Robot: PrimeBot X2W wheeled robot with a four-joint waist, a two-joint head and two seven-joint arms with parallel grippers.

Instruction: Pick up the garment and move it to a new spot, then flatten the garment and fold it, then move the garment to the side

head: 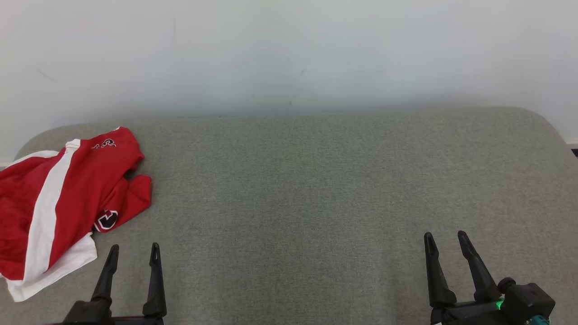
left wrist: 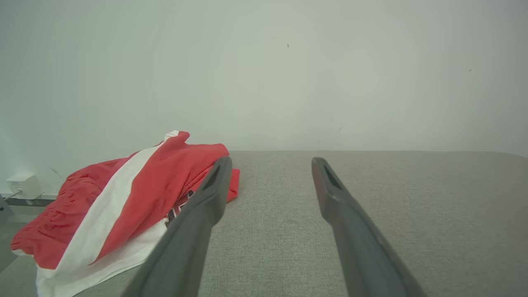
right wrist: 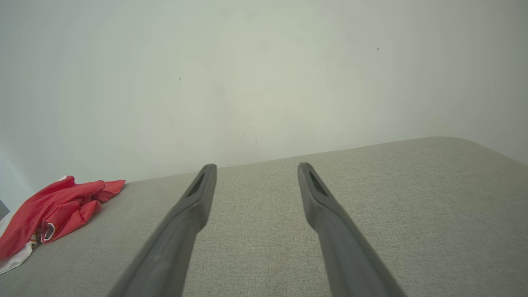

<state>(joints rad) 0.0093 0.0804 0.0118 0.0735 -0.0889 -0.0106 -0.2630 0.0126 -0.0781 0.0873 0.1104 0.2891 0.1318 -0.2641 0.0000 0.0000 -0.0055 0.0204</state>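
Note:
The garment [head: 58,198] is a red piece with a broad white stripe and a dark logo, lying crumpled at the far left of the grey fabric surface [head: 316,189]. In the left wrist view the garment [left wrist: 123,202] bunches up just left of my fingers. My left gripper [head: 134,251] stands open near the front edge, close to the garment's lower right corner, holding nothing. Far off at the lower right, my right gripper [head: 446,239] is open too, over bare fabric. From the right wrist, the garment [right wrist: 57,210] shows small at the far left.
A pale wall [head: 289,54] rises directly behind the grey surface, whose back corners are rounded. A small white box [left wrist: 22,185] sits low on the wall left of the garment. The surface's left edge runs under the garment.

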